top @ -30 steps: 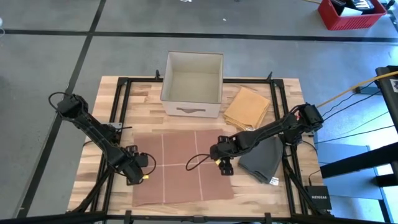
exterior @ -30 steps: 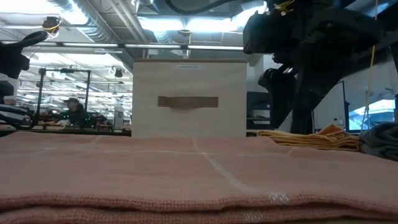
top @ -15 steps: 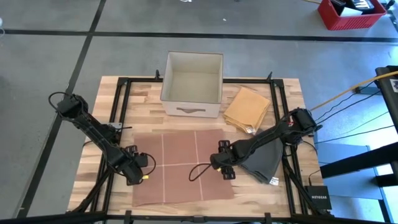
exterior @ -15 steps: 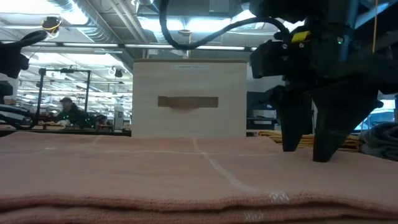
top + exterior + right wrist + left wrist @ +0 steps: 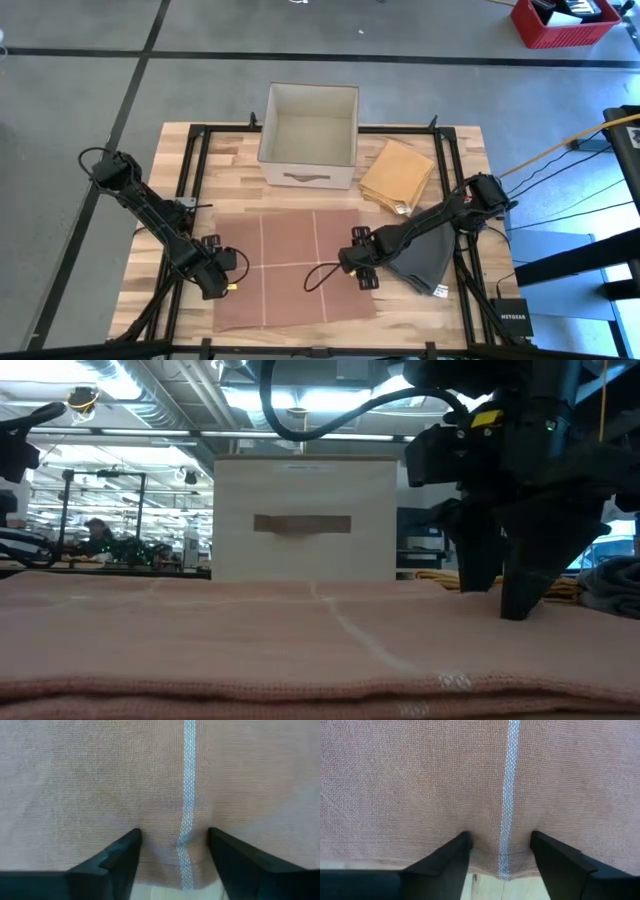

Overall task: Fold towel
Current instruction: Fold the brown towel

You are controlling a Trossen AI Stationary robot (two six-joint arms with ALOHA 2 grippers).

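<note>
A pale wooden table with a dark frame stands on a grey concrete floor crossed by dark lines; a red crate sits on the floor off to one corner. In the low view the room behind is a wide workshop with ceiling lights and ducts.

On the table stand an open beige box at the far side, a folded mustard cloth beside it, and a grey cloth near the right edge.

The towel lies flat in front of the box (dusty pink, with thin pale stripes crossing it into a grid).

The left gripper is down at the towel's left edge and the right gripper at its right edge. Each wrist view shows the fingers spread apart, tips pressed on the fabric to either side of a pale stripe, right at the hem. The cloth puckers slightly between them, but neither pair has closed on it.
</note>
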